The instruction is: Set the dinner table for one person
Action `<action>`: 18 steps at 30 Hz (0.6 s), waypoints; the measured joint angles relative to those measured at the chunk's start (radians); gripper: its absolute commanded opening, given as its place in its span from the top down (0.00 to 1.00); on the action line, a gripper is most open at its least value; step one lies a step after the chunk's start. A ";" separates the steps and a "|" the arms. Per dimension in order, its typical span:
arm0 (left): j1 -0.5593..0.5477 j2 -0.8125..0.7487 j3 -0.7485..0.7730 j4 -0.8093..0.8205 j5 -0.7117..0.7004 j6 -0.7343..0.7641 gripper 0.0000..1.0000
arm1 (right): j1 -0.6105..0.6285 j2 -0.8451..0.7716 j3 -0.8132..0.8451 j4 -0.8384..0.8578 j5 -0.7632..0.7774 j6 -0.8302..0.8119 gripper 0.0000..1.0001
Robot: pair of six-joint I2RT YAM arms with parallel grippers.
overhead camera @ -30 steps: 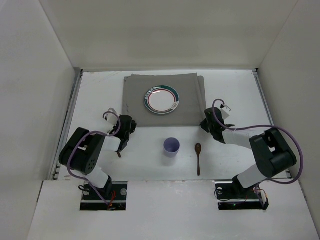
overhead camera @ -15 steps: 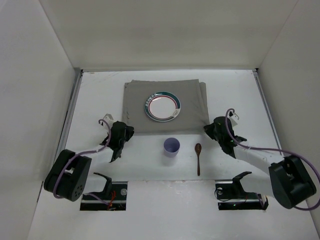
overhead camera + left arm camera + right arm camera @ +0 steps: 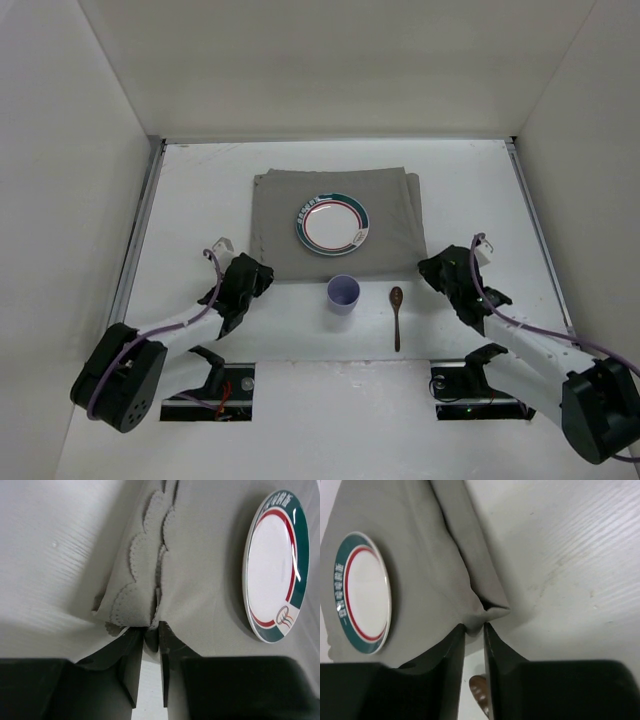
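A grey cloth mat (image 3: 280, 215) lies on the white dinner table (image 3: 200, 190), with a green- and red-rimmed plate (image 3: 332, 224) on it. My left gripper (image 3: 258, 275) is at the mat's near left corner. In the left wrist view its jaws (image 3: 151, 630) stand narrowly apart, pinching the scalloped corner of the mat (image 3: 200, 570), with the plate (image 3: 275, 565) to the right. My right gripper (image 3: 428, 268) is at the near right corner. Its jaws (image 3: 474, 626) hold a fold of the mat (image 3: 420, 580) between the tips.
A lilac cup (image 3: 343, 295) stands just in front of the mat's near edge. A brown wooden spoon (image 3: 397, 315) lies to its right, and its bowl (image 3: 479, 690) shows under my right jaws. Metal rails run along the table's sides, and white walls enclose it.
Both arms have drawn back toward the near edge. The mat with the plate has slid nearer with them, and its front edge now reaches the cup.
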 measured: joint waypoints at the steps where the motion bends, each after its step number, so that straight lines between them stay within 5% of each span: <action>1: 0.000 -0.016 -0.002 -0.016 -0.014 0.006 0.70 | 0.000 -0.010 -0.003 -0.008 0.014 -0.003 0.53; 7: -0.037 -0.157 -0.003 -0.087 -0.104 0.053 0.48 | -0.006 -0.082 0.000 -0.102 0.064 -0.075 0.40; 11: -0.111 -0.250 -0.003 -0.101 -0.169 0.092 0.49 | 0.035 -0.187 0.054 -0.181 0.092 -0.145 0.55; 15: -0.205 -0.240 0.011 -0.095 -0.227 0.131 0.63 | 0.146 -0.266 0.157 -0.212 0.079 -0.246 0.87; 18: -0.254 -0.175 0.037 -0.049 -0.255 0.187 0.79 | 0.235 -0.220 0.288 -0.237 0.041 -0.313 0.86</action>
